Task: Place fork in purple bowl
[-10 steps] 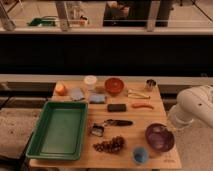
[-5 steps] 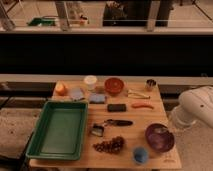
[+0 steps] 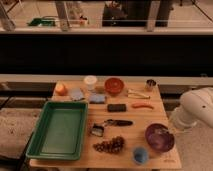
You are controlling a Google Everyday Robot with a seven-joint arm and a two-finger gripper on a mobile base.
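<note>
The fork point(image 3: 136, 93) is a thin silvery utensil held in my gripper. The purple bowl point(image 3: 159, 137) stands near the front right corner, the fork's end over it. My white arm point(image 3: 196, 111) hangs just off the table's right edge, level with the bowl and to its right. The gripper itself is hidden behind the arm's casing; it is closed on the fork. The arm holds the fork over the bowl.
A green tray point(image 3: 59, 129) fills the left side. A red-orange bowl point(image 3: 114, 85), white cup point(image 3: 90, 81), orange fruit point(image 3: 60, 89) and blue pads point(image 3: 77, 94) line the back. An orange-handled utensil point(image 3: 142, 105), black block point(image 3: 116, 107), black-handled tool point(image 3: 114, 123), brown cluster point(image 3: 110, 145) and blue cup point(image 3: 140, 154) sit mid-table and in front.
</note>
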